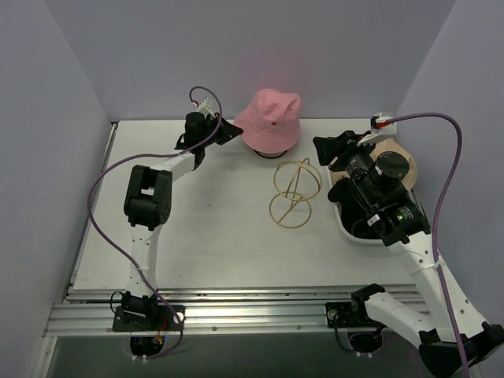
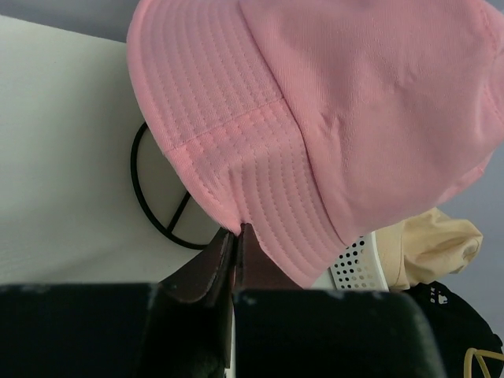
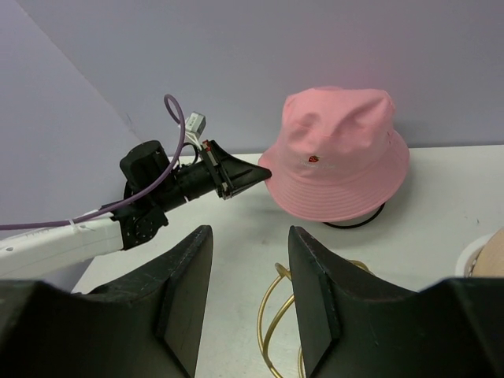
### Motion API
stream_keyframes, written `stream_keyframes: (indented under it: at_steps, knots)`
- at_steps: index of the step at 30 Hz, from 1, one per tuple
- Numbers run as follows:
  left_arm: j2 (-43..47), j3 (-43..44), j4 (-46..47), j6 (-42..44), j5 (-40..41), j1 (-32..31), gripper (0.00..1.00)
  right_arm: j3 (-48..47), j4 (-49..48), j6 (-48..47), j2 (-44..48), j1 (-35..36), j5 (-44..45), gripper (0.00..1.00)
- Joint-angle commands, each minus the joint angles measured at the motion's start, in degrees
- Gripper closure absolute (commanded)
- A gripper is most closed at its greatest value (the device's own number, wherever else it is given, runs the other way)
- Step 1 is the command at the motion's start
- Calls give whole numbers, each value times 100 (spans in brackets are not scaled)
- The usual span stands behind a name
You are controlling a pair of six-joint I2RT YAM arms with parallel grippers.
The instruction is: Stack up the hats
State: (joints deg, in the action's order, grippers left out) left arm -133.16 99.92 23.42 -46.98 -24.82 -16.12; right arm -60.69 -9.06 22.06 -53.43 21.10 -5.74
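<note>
Pinching the left brim edge of the pink bucket hat [image 1: 270,118], upper centre of the overhead frame, the left gripper [image 1: 236,129] seems clamped on the fabric; the hat lies to its right, while the right gripper [image 3: 250,291] hangs spread apart, farther off

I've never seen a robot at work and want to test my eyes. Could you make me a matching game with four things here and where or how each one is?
Things:
1. pink hat
2. gold wire frame
3. tan hat
4. right gripper

States:
A. standing bare in the middle, nothing on it
B. at the white tray, far right
C. open, holding nothing
D. brim pinched by the left gripper

Pairs: 1-D, 2-A, 3-B, 4-C
</note>
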Motion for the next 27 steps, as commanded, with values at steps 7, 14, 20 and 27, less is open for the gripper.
stream_keyframes:
  at_steps: [7, 14, 20, 27]
  knots:
    - [-87, 133, 242, 66, -102, 83, 94, 39, -210, -141, 96, 52, 90, 60]
    - [-210, 203, 84, 40, -41, 109, 92, 57, -201, -150, 122, 43, 99, 60]
    - [-333, 247, 137, -153, -85, 135, 91, 39, -184, -194, 122, 43, 117, 60]
    - [-403, 283, 224, -320, -137, 144, 87, 39, -140, -220, 131, 52, 143, 60]
